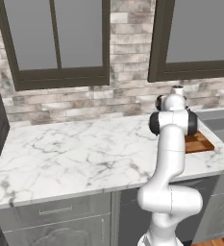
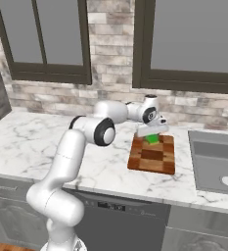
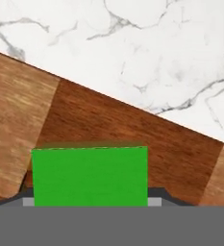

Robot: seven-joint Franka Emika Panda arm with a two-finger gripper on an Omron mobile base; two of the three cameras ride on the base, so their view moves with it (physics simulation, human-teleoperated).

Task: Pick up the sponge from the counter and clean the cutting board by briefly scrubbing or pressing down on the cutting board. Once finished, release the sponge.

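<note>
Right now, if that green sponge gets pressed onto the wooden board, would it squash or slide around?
The sponge looks like a small soft block, so it would probably squash a little. Its flat face should sit steady on the cutting board, not roll. Held in the pincer, it seems light.

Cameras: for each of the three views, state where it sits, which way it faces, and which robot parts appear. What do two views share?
Left base view: behind the arm, left, facing the counter and windows.
Right base view: behind, right, facing the board, sink; arm and pincer holding the sponge.
Hand view: on the hand, looking down at sponge, board, counter.
Shared: both base views show arm, board, counter.
</note>
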